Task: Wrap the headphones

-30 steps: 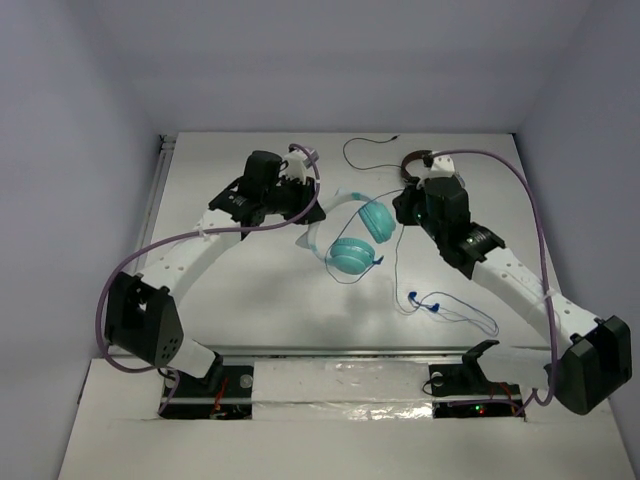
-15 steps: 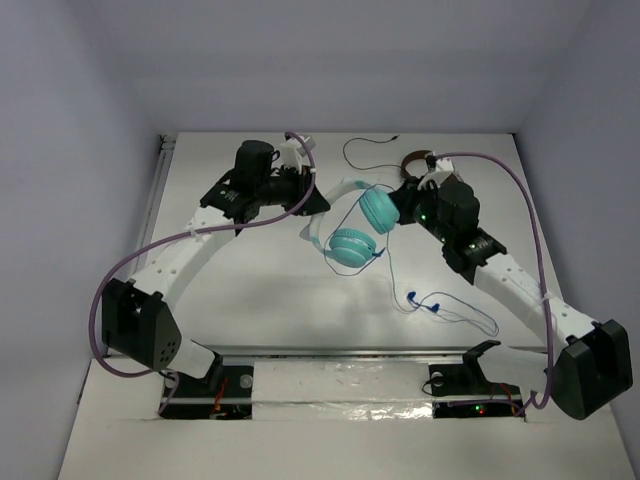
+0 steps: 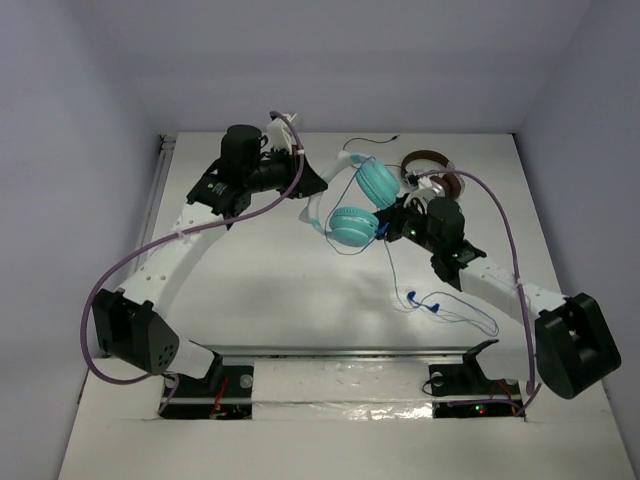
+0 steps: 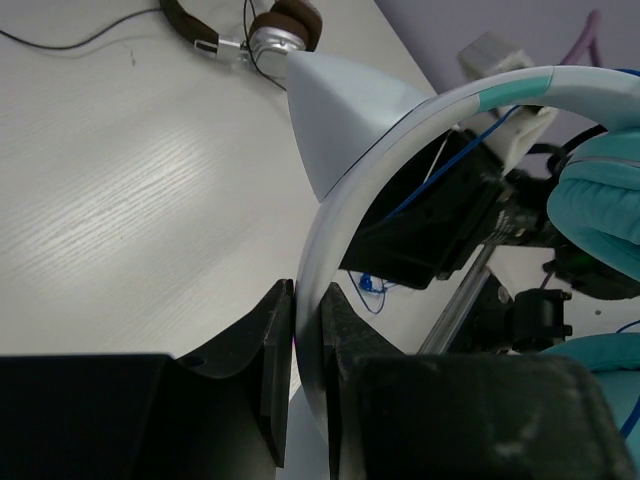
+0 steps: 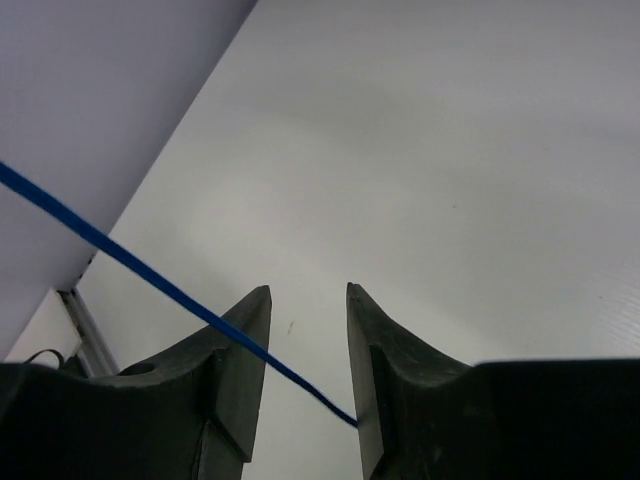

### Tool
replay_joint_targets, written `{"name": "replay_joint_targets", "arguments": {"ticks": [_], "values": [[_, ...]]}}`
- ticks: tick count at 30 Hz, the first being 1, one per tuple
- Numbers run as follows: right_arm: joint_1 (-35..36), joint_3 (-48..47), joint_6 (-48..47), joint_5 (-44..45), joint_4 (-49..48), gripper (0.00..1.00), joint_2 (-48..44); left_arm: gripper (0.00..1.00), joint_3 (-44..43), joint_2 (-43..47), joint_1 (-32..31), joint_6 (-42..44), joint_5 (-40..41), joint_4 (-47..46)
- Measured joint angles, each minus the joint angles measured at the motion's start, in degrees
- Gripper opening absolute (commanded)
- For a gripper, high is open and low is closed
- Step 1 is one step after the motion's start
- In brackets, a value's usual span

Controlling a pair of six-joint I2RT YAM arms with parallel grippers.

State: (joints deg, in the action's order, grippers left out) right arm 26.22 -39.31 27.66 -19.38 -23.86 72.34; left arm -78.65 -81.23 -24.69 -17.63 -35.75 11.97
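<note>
On the table, top view: brown headphones (image 3: 432, 170) at the far right of the white table (image 3: 270, 290), taken here as the reference mark.
Headphones: teal headphones (image 3: 378, 183) just left of the brown headphones, tilted, one cup above the other, seemingly lifted off the table.
Left claw: left claw (image 3: 305, 182) left of the brown headphones, at the pale headband (image 3: 318, 200).
Right claw: right claw (image 3: 388, 228) on the near side of the brown headphones, just beside the lower earcup (image 3: 352, 225).
Cable: blue cable (image 3: 440, 310) drops from the cups to a loose heap well nearer than the brown headphones.
Change: within the last second the left arm has lifted the teal headphones higher. The right claw has left the brown headphones' side for the lower earcup.
Left wrist view, claw: left claw (image 4: 305, 300) pressed together on the headband (image 4: 328, 240), pinching it edge-on.
Left wrist view, reference: brown headphones (image 4: 270, 30) lie beyond the headband.
Right wrist view, claw: right claw (image 5: 305, 300) spread, with a plain gap that has been widening.
Right wrist view, cable: cable (image 5: 120, 250) slants across one finger into the gap, not pinched.
Meaning: the right claw appears to have let go of the cable, probably to regrip. With most of the cable still heaped, the wrapping looks early.
</note>
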Motion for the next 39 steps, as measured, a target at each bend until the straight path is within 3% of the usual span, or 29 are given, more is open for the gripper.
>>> {"name": "replay_joint_targets", "arguments": {"ticks": [7, 15, 24, 34, 37, 39], "values": [[0.0, 4.2, 2.3, -2.3, -4.5, 0.47, 2.4, 0.0, -5.2, 0.8, 1.3, -1.9, 1.6, 0.7], [0.0, 10.0, 6.3, -3.6, -10.3, 0.47, 3.8, 0.0, -6.7, 1.7, 7.2, -5.6, 2.7, 0.2], [1.1, 12.2, 8.9, -3.6, -11.6, 0.45, 8.5, 0.0, -8.9, 1.5, 9.8, -8.9, 4.7, -0.2], [4.5, 13.9, 9.9, -3.2, -12.3, 0.44, 9.3, 0.0, -17.9, 0.3, 12.6, -10.7, 9.5, -1.0], [7.4, 14.2, 10.0, -2.1, -10.7, 0.36, 8.3, 0.0, -18.2, -0.5, 13.2, -11.3, 11.3, -2.1], [10.2, 14.2, 9.9, -0.8, -9.3, 0.2, 7.4, 0.0, -17.8, -1.7, 13.6, -12.2, 12.2, -3.2]]}}
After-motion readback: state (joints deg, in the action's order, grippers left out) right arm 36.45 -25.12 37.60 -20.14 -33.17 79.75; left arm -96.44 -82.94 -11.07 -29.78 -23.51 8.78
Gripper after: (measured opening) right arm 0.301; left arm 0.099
